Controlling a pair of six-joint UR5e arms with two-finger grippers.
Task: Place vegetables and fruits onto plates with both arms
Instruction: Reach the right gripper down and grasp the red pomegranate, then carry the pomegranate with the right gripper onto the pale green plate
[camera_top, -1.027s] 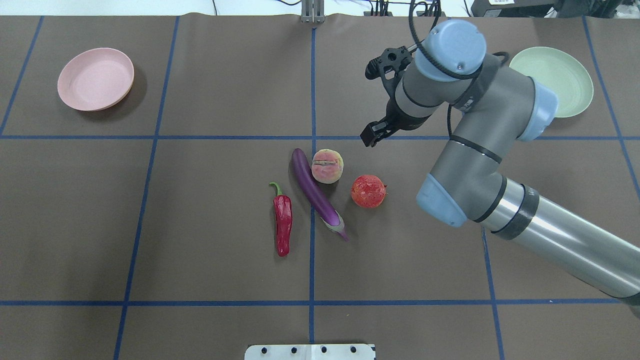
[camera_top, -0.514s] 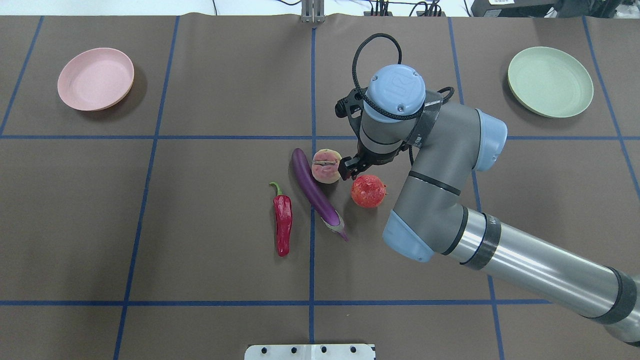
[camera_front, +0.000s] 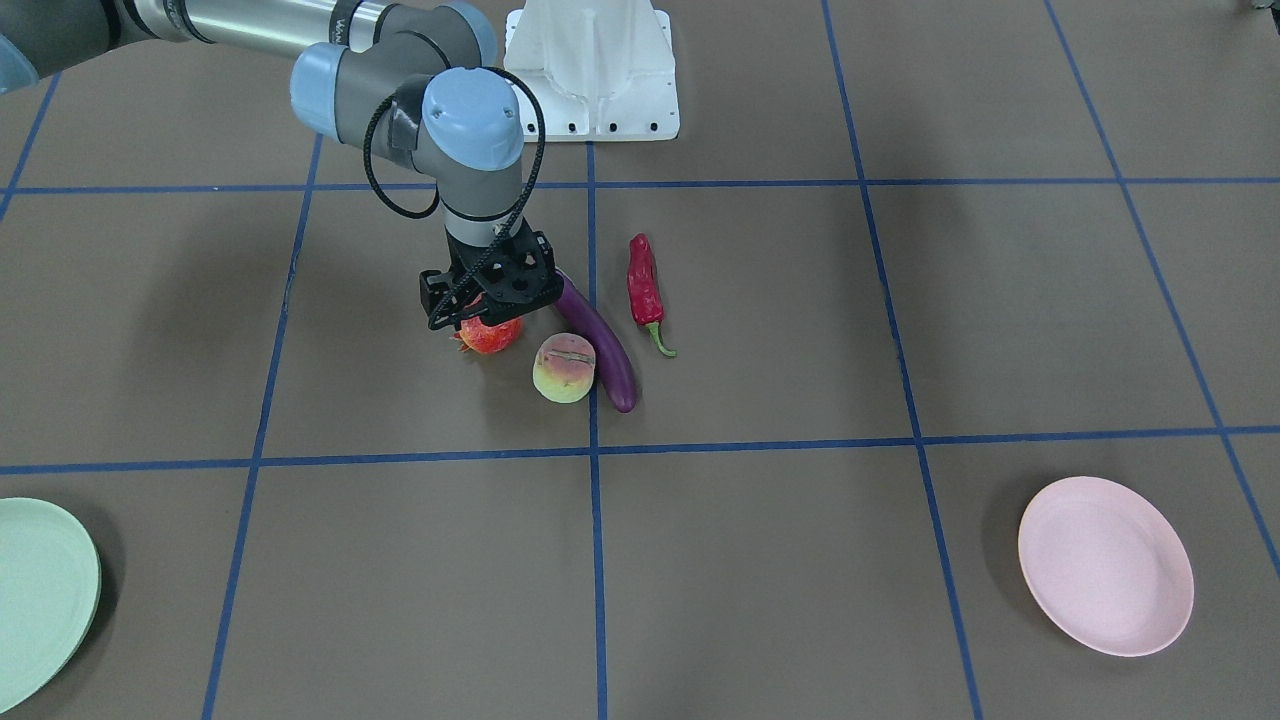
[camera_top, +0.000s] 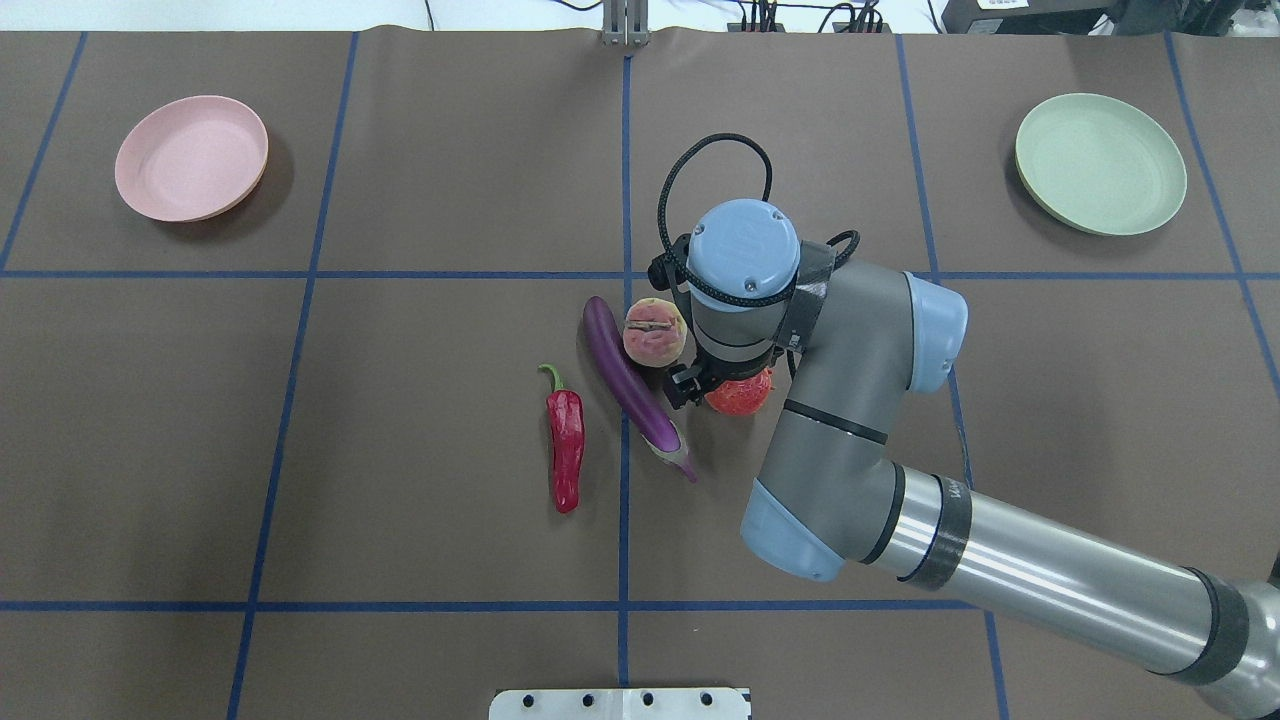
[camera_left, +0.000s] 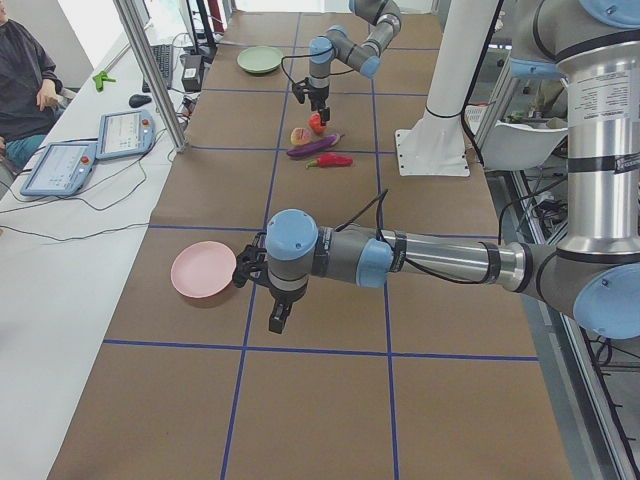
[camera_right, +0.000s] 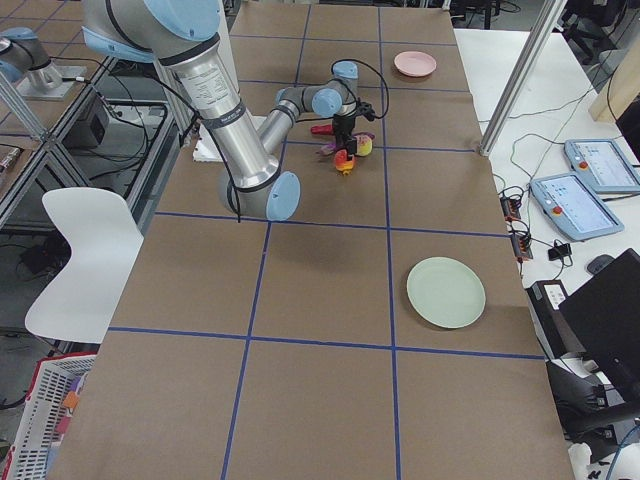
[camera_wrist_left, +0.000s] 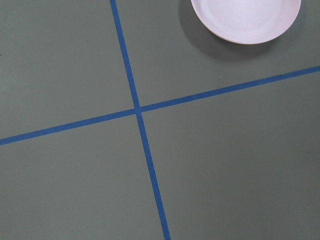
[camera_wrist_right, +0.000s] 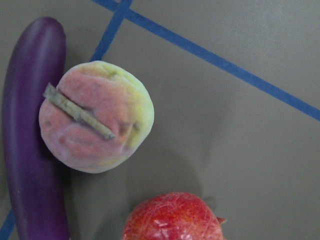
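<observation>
Brown blue-taped table (camera_top: 400, 450): my right gripper (camera_front: 485, 312) hangs over the round rough-skinned red pomegranate (camera_front: 490, 338) beside the blushed yellow-green peach (camera_top: 654, 332), jaws seemingly apart around it. My left gripper (camera_left: 277, 318) hovers near the pale pink plate (camera_left: 203, 270); its jaws are apart.

The right arm (camera_top: 1050, 575) reaches in from the robot's right side, its silver forearm lying low across the desk (camera_top: 400, 450) toward the middle. It folds at the elbow, and the right wrist (camera_top: 745, 265) turns so that the right gripper (camera_front: 482, 312) points straight down, close to the surface. Its black fingers (camera_front: 436, 310) stand spread apart. The left arm (camera_left: 440, 260) stretches out nearly level. Its left wrist (camera_left: 292, 240) is bent so that the left gripper (camera_left: 277, 318) hangs downward above the desk. Those fingers are parted.
</observation>
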